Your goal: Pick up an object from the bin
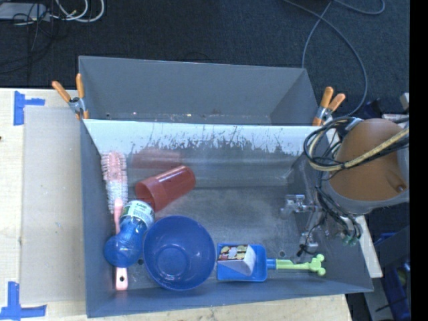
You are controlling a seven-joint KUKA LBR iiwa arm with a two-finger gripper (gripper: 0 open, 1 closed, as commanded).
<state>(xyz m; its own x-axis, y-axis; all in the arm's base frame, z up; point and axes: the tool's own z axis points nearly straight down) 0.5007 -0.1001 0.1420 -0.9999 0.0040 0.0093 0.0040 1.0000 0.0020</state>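
- The thing nearest your gripper (306,248) is a small blue scoop (239,262) with a lime-green handle (294,265). It lies flat on the floor of the bin (200,105), along the front wall and right of centre, with its handle pointing towards the arm.
- Judge it light and stiff. It looks like hard moulded plastic, so it should not give under a squeeze, but the smooth surface may slip.
- The handle is the likely place to hold. It is thin, lies clear of other things, and ends in a knobbed tip that could stop it sliding out.
- A hold that far from the pan would probably let the blue end droop as it lifts, so closer to the pan may balance better.
- The scoop's left end sits just beside a blue bowl (178,253). The front wall is close too, leaving little room on that side.
- A red cup (165,187), a blue bottle (130,229) and a pink brush (115,176) lie close together to the left.
- The arm comes in over the right rim, its orange cover (364,162) and looped cables (321,146) above the right wall. The gripper points down near the handle's outer end, just behind it.
- You cannot tell whether the jaws are released or clenched. Nothing is seen between them.
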